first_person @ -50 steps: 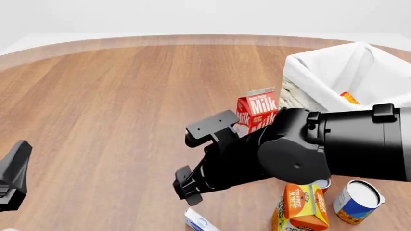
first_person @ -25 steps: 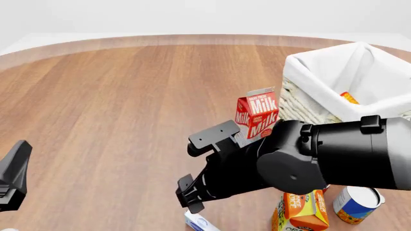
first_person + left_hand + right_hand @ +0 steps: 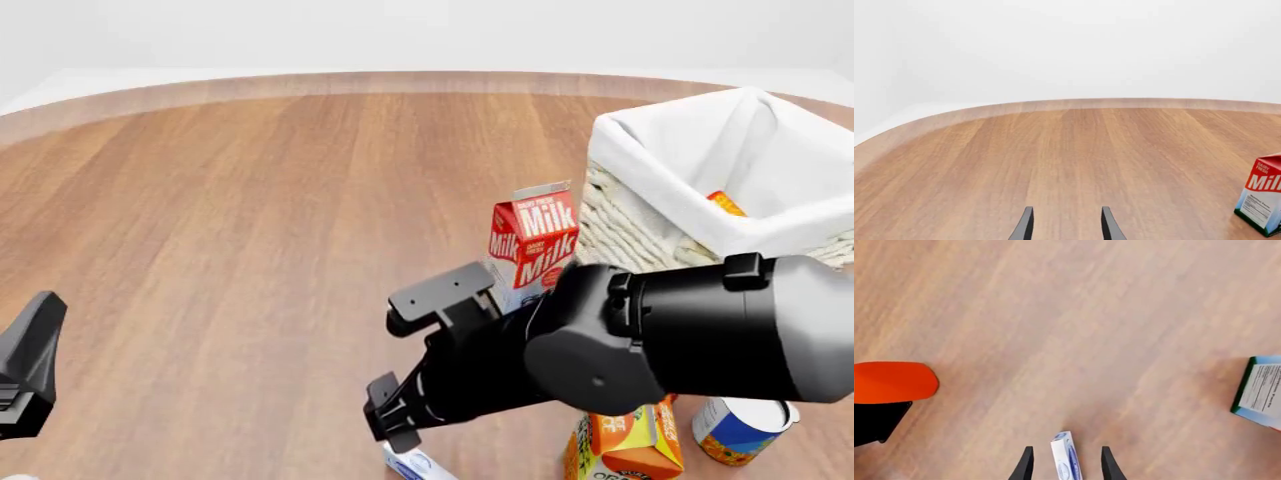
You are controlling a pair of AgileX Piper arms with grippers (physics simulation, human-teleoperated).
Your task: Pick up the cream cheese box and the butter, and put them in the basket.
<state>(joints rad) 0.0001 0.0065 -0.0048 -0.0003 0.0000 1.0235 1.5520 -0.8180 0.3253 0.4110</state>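
1. One big wooden table [image 3: 240,220] carries everything; places below are given against the milk carton [image 3: 535,243]
2. right arm's black body [image 3: 667,335] crosses just in front of the milk carton, hiding its base
3. basket [image 3: 641,230], cream woven with white liner, sits just right of the milk carton; an orange-red corner shows inside it, likely the butter [image 3: 725,203], mostly hidden
4. orange juice carton [image 3: 627,440] and a white-topped blue-yellow can [image 3: 737,425] stand nearer the camera than the milk carton, partly behind the arm
5. right gripper [image 3: 1065,467] hangs in front-left of the milk carton, fingers spread apart, nothing clamped
6. cream cheese box [image 3: 1065,456] lies on edge on the table between those fingers; cannot tell if they touch it
7. left gripper [image 3: 1065,225] far left of the milk carton, fingers parted, nothing held
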